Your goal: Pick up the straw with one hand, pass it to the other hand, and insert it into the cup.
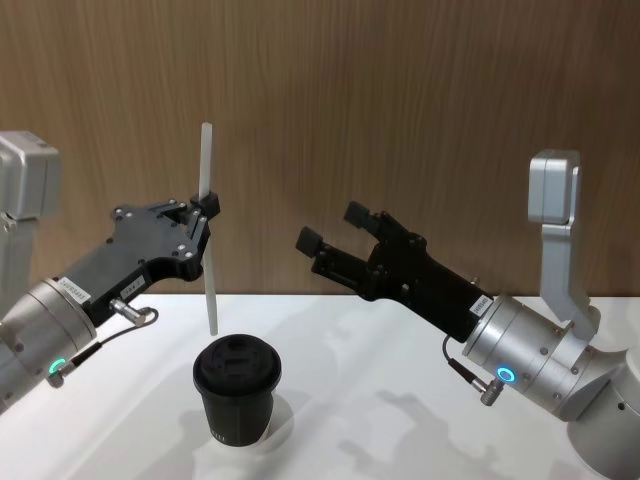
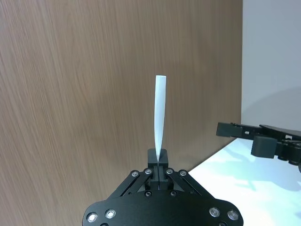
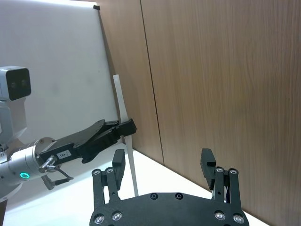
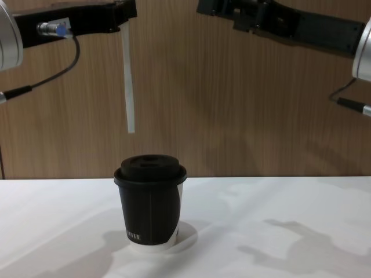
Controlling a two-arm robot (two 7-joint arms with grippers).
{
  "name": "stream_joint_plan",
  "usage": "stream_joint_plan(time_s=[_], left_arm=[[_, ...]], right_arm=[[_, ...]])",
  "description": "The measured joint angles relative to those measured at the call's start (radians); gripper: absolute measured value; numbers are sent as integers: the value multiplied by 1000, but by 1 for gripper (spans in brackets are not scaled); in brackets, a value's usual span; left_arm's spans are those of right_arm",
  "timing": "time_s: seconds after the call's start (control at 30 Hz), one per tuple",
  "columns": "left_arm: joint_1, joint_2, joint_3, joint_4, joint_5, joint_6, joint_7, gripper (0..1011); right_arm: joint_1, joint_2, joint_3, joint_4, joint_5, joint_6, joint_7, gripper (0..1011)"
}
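Black lidded paper cup point(image 4: 151, 202) stands on the white counter point(image 4: 278, 231); above, left gripper point(image 1: 203, 212) fingers clamp the thin white straw point(image 1: 209, 230) upright, right gripper point(image 1: 335, 228) fingers apart nearby.

Evenly and brightly lit from above. Soft grey shadows spread over the white tabletop point(image 4: 278, 231), glare washing it pale to the right. Sharp throughout, no blur.

The left hand point(image 4: 123, 13) holds the straw point(image 4: 128, 81) upright above the cup point(image 4: 151, 198) on the table point(image 4: 278, 231).
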Motion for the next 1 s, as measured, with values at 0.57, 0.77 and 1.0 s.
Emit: stream_joint_plan(time_s=[0.57,0.77,1.0], left_arm=[[1,-26,3,42,34,-25,-11,2],[-6,-41,9,63,50,-36,-13,3],[-20,-60,17,91,66,-49,-21,2]], right_arm=[[0,0,0,0,0,0,0,1001],[0,0,0,0,0,0,0,1001],[0,0,0,0,0,0,0,1001]])
